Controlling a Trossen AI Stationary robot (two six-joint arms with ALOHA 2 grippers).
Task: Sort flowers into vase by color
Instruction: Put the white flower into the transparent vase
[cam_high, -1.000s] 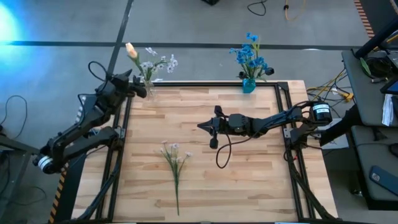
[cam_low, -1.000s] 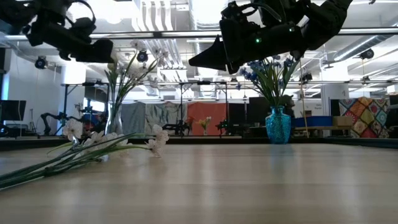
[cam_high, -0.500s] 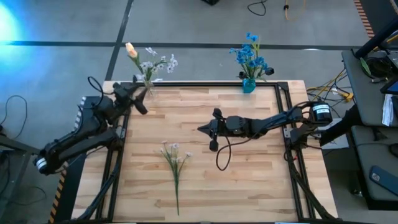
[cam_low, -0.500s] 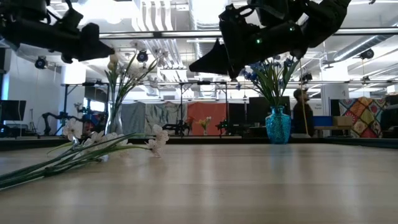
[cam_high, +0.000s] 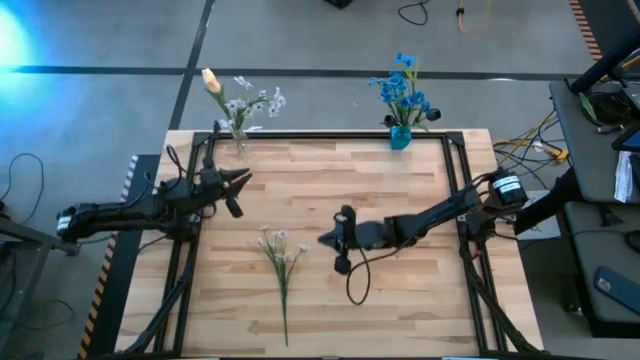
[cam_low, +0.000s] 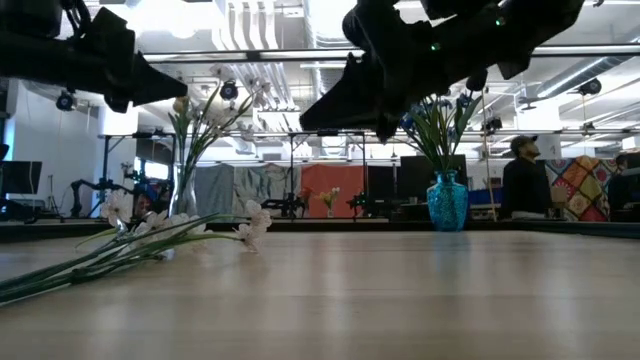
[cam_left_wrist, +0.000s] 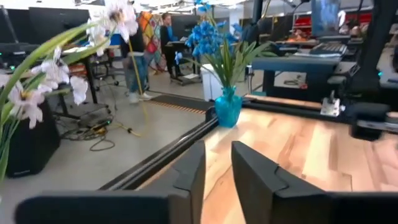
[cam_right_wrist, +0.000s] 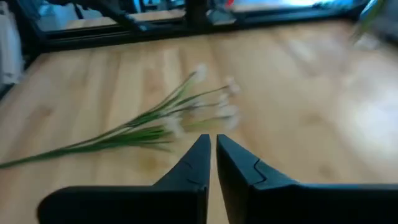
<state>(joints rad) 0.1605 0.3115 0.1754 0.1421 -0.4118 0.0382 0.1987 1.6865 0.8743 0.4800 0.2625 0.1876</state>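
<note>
A flower with pale white blossoms (cam_high: 281, 262) lies flat on the wooden table, blossoms toward the far edge and stem toward the near edge. It also shows in the right wrist view (cam_right_wrist: 155, 127). My right gripper (cam_high: 322, 239) hovers just right of its blossoms, shut and empty. My left gripper (cam_high: 243, 180) hangs over the table's left side, pointing level toward the right; its fingers (cam_left_wrist: 217, 146) stand slightly apart with nothing between them. A clear vase (cam_high: 239, 143) at the far left holds white blossoms and a peach bud. A blue vase (cam_high: 400, 137) at the far edge holds blue flowers.
Black frame rails (cam_high: 195, 250) run along the table's left, right and far edges. A dark cable loop (cam_high: 355, 275) hangs from my right arm over the table's middle. A person (cam_low: 522, 180) stands in the room beyond the far edge.
My left gripper has drawn away from the clear vase toward the table's near edge, sunk a little and swung round until it points toward the right. My right gripper has moved toward the near edge and slightly down, closer to the lying flower's blossoms. The flower has not moved.
</note>
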